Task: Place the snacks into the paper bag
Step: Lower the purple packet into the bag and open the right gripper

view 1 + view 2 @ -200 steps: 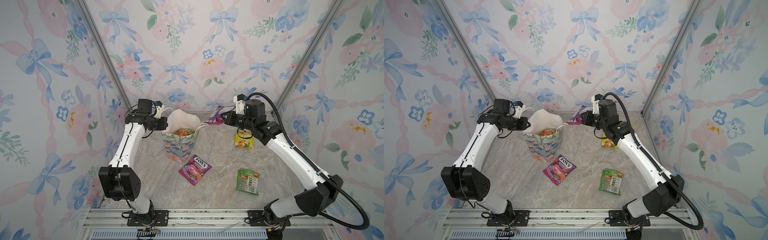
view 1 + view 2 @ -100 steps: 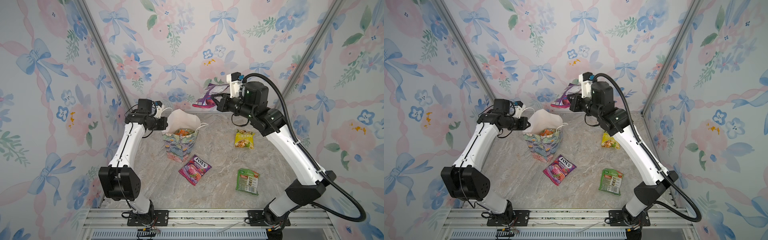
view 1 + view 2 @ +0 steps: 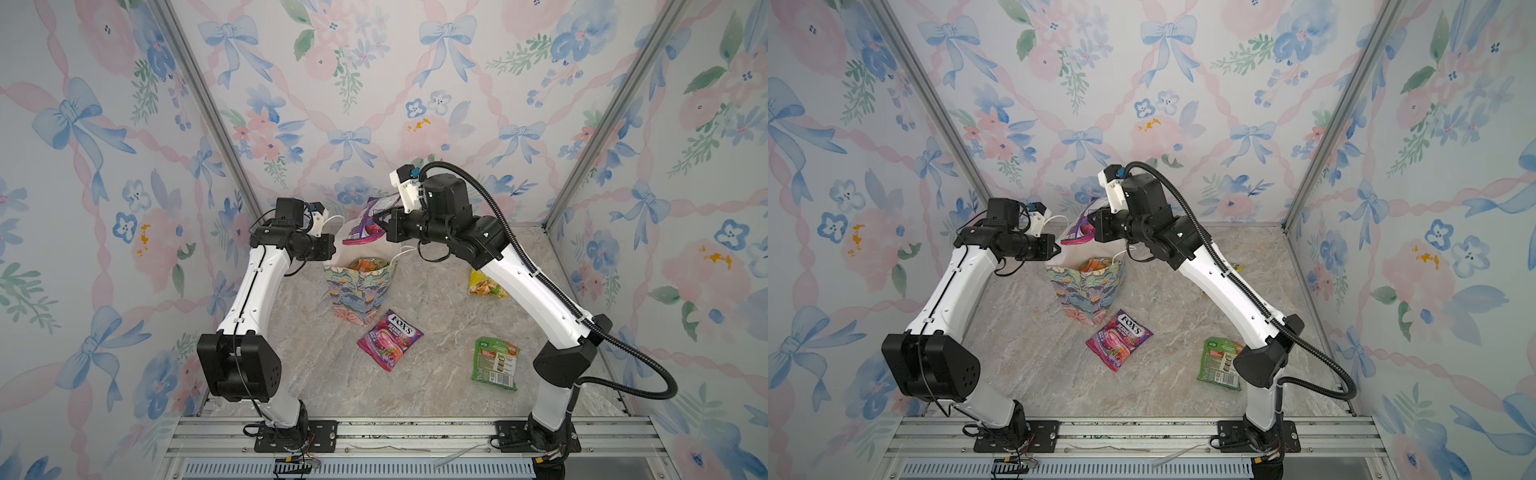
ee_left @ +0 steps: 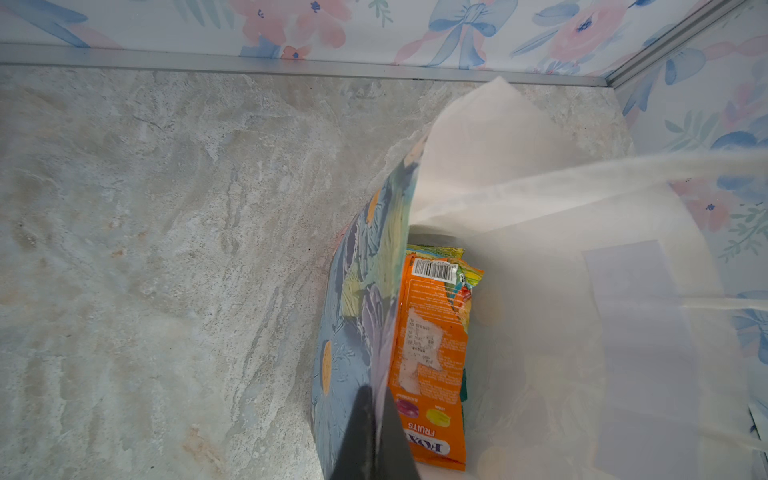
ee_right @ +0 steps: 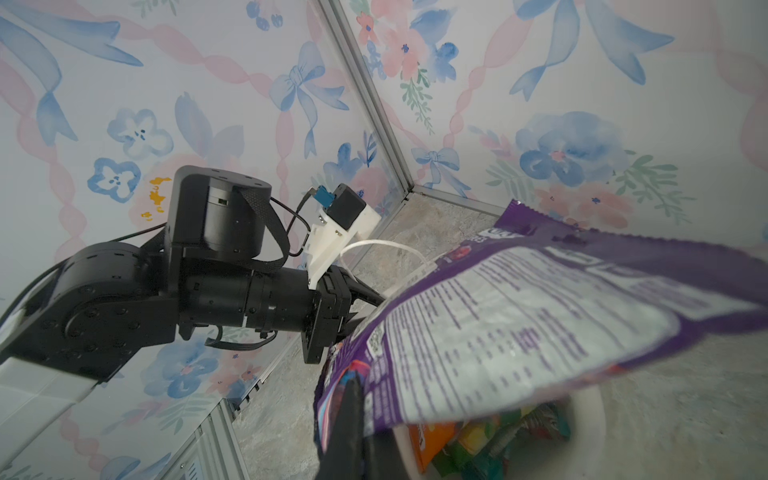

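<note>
In both top views the right fingers (image 3: 382, 222) clamp a purple packet (image 3: 365, 222) just above the upright paper bag (image 3: 359, 291); left wrist view: left fingers (image 4: 361, 432) closed on the bag's rim, holding it open; right wrist view: packet overhangs the mouth, so the next move is probably to lower and release.

purple packet (image 3: 365, 224), pastel floral bag (image 3: 359, 291)
</note>
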### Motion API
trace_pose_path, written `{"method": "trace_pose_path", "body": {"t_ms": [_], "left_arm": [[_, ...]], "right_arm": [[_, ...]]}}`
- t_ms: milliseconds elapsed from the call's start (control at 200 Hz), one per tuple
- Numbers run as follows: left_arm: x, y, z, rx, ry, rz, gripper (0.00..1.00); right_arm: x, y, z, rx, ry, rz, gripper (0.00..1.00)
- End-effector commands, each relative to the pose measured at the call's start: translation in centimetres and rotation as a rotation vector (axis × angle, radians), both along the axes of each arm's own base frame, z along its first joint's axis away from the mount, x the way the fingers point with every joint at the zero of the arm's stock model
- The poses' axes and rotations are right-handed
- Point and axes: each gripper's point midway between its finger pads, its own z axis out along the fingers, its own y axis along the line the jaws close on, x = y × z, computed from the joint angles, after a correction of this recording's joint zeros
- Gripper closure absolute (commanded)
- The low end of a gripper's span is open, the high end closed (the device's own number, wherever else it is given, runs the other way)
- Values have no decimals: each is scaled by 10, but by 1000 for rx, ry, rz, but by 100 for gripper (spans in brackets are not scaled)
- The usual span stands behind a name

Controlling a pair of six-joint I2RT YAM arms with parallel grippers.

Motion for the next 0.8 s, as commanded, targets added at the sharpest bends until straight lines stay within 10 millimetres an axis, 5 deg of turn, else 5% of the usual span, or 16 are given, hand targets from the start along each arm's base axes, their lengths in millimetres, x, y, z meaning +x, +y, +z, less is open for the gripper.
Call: {"method": "trace_pose_path", "body": {"t_ms": [0, 310, 795], "left_arm": [[-8, 3, -3, 3, 16, 0, 100], [-8, 3, -3, 2, 16, 0, 100], [-9, 3, -1, 1, 12, -3, 100]], "right_arm": [[-8, 8, 11, 18, -29, 35, 100], [5, 26, -26, -24, 32, 48, 100], [35, 41, -56, -38, 90, 35, 100]]}}
